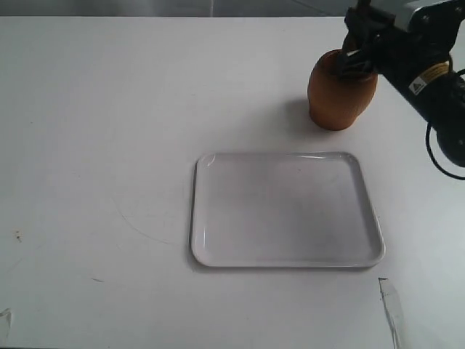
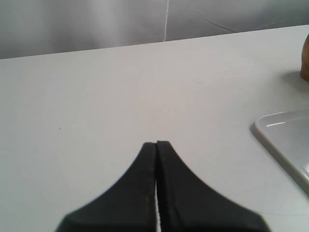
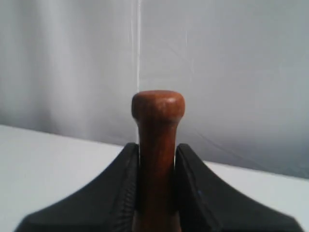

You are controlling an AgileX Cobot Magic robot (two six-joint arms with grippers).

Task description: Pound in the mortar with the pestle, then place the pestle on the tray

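White table, left gripper pinched shut on nothing, well apart from the work. Tray glossy white, bare, mid-table. Mortar light brown barrel, upright just beyond the tray's far right corner, nothing steadying it. Right gripper at the mortar mouth clamps the pestle below its knob; dark reddish wood. Risks: off-centre strike tips the mortar; smooth thin neck slips.

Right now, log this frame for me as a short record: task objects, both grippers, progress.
mortar: upright on table, beyond tray's far right corner
pestle: clamped in right gripper, knobbed end above the jaws; lower end hidden
tray: bare, nearer camera than mortar
left gripper: shut, holding nothing
right gripper: at mortar's mouth
progress: pestle not yet on tray
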